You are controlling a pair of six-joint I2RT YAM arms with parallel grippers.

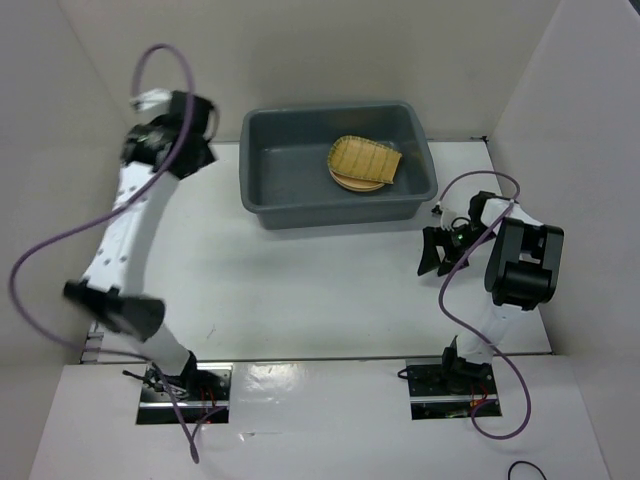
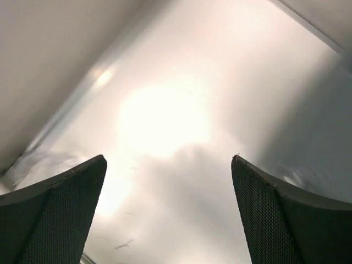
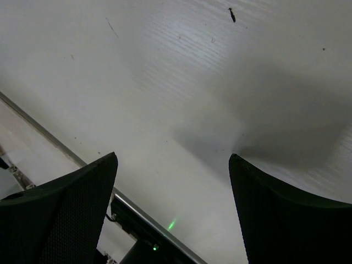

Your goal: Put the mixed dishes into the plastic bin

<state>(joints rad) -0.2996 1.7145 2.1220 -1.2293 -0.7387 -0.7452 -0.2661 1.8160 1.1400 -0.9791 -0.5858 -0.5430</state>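
The dark grey plastic bin stands at the back middle of the table. Inside it, on the right, the ribbed bamboo tray lies on top of a tan-yellow plate, of which only the edge shows. No glass cups show in any view. My left gripper is open and empty, raised at the back left beside the bin's left end; its wrist view shows the blurred white table, walls beside it and a dark grey area at the right. My right gripper is open and empty, low over the table in front of the bin's right corner; its wrist view shows bare table.
White walls enclose the table on the left, back and right. The table's near edge with a metal strip shows in the right wrist view. Purple cables loop off both arms.
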